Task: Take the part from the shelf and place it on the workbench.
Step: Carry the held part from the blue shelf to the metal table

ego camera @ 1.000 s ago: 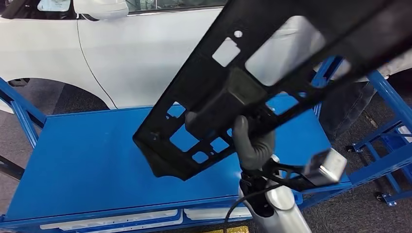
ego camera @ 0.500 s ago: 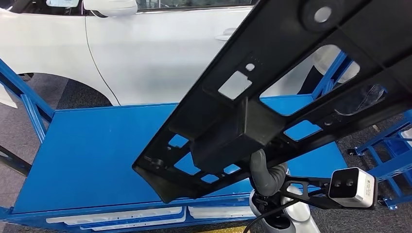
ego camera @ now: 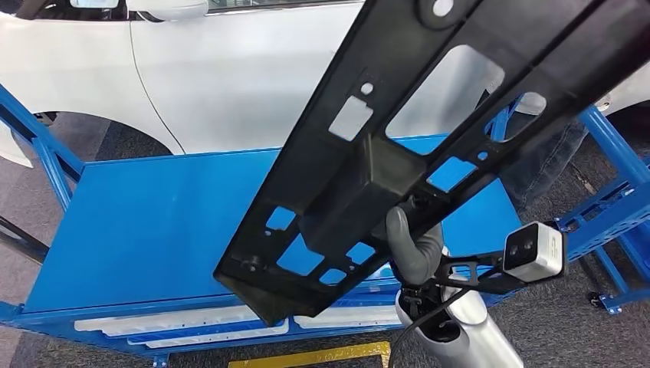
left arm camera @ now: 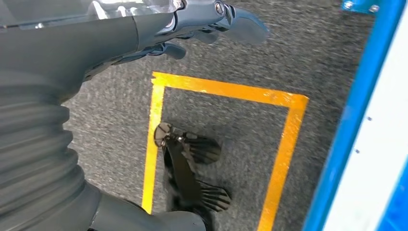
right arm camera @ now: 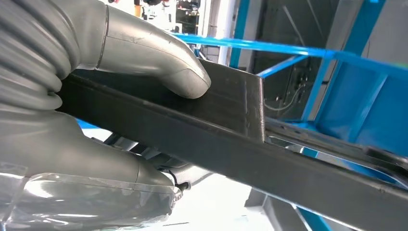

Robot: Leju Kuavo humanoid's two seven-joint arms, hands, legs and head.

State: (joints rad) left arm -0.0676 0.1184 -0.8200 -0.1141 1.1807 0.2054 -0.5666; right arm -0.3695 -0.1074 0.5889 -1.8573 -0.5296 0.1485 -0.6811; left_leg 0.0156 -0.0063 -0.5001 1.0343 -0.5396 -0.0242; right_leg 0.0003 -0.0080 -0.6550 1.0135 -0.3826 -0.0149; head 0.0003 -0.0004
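Note:
A long black plastic part point(ego camera: 398, 146) with several cut-outs hangs slanted over the blue workbench point(ego camera: 153, 222), its low end near the bench's front edge. My right hand point(ego camera: 414, 249) grips it from beneath at its boxy middle block. In the right wrist view the thumb point(right arm camera: 159, 62) presses on the black bar point(right arm camera: 231, 130). My left hand point(left arm camera: 202, 24) hangs over the floor holding nothing, its fingers slightly apart.
A white car point(ego camera: 215, 77) stands behind the bench. Blue frame rails point(ego camera: 613, 222) rise on the right, with a person's legs point(ego camera: 544, 165) beyond the part. White trays point(ego camera: 176, 326) lie under the bench top. Yellow floor tape point(left arm camera: 216, 91) marks the grey carpet.
The view has shifted a little. The part has swung, its low end moving out past the bench's front edge while my right hand keeps its grip.

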